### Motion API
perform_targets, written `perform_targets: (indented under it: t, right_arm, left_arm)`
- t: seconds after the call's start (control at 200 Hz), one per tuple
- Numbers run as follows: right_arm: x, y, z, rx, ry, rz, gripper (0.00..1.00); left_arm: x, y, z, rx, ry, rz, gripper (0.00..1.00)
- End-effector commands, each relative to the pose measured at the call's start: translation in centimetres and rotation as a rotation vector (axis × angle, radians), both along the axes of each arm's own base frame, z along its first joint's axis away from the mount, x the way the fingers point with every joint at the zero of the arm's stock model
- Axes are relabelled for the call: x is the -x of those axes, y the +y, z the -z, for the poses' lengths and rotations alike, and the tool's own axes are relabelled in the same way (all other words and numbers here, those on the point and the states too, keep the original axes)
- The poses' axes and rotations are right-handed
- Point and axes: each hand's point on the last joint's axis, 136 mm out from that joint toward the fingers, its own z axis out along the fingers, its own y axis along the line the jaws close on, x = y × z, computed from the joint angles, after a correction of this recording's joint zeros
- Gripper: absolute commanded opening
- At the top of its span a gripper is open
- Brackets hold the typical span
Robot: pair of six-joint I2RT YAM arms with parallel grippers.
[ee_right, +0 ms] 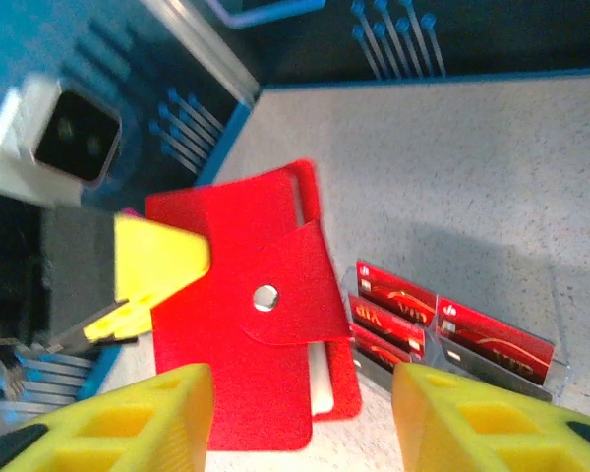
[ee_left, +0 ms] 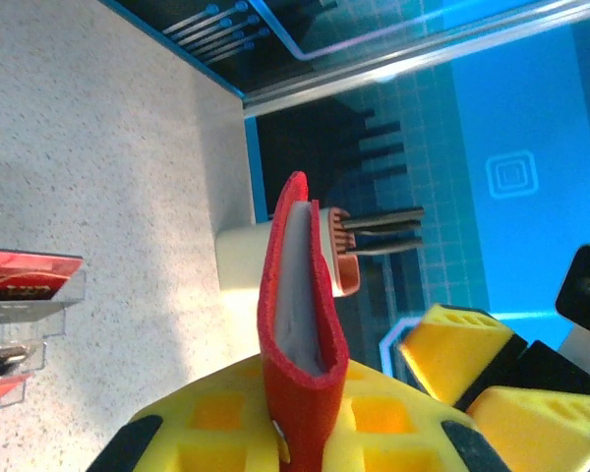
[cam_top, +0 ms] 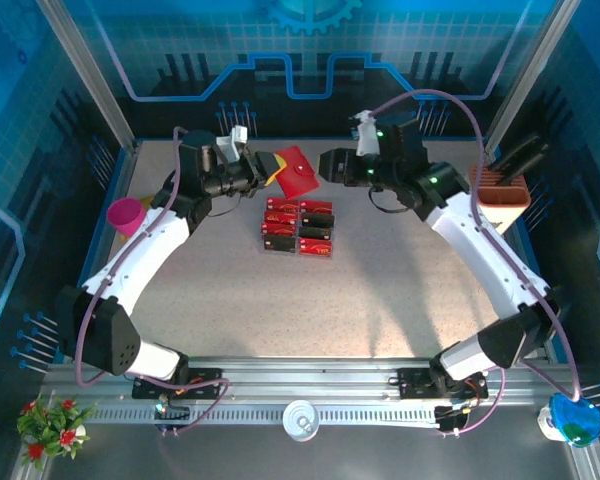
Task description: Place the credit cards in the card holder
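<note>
The left gripper [cam_top: 265, 170] was clamped tight on one edge of the card holder [cam_top: 298, 172], holding it clear of the table [cam_top: 380, 290] near the far edge. In the left wrist view the holder [ee_left: 300, 324] stood on edge between the yellow fingers [ee_left: 206, 423], its pale inside showing within the red rim. The right gripper [cam_top: 325, 163] hung just beside the holder's other side with its jaws well apart and nothing between them. Its wrist camera looked past both fingers [ee_right: 108, 423] at the holder's snapped flap [ee_right: 265, 295].

The credit cards [cam_top: 298, 228] lay in a clear tray [ee_right: 560, 369] on the table, just nearer than the held holder and between the two arms. Nearer than the tray, the middle of the table lay bare right down to the rail at the arm bases.

A pink cup [cam_top: 128, 215] stood by the left edge, close beside the left arm. A beige slotted block [cam_top: 502, 190] sat at the right edge, close behind the right arm. The tabletop was pale and speckled, walled by blue patterned panels and aluminium posts.
</note>
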Motion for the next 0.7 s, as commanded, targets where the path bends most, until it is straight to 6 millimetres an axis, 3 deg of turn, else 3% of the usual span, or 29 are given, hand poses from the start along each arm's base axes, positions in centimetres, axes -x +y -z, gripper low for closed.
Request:
perform_targets:
  t: [0.0, 0.215, 0.39, 0.515, 0.695]
  right_arm:
    - [1.6, 1.5, 2.4, 0.161, 0.02, -0.121, 0.53]
    - [1.3, 3.7, 2.6, 0.183, 0.007, -0.166, 0.55]
    - [0.5, 4.3, 4.1, 0.242, 0.014, -0.148, 0.53]
    - [-0.6, 2.9, 5.9, 0.334, 0.01, -0.063, 0.41]
    - [-1.8, 0.5, 7.1, 0.435, -0.016, 0.045, 0.07]
  left_arm:
    - [1.3, -1.1, -0.4, -0.005, 0.0, 0.112, 0.0]
    - [1.4, -1.2, -0.1, -0.007, 0.013, 0.119, 0.0]
    - [1.6, -1.4, 0.0, -0.005, 0.016, 0.124, 0.0]
    - [1.6, -1.5, -0.4, 0.005, 0.001, 0.129, 0.0]
    - [1.7, -1.7, -0.8, 0.018, -0.014, 0.135, 0.0]
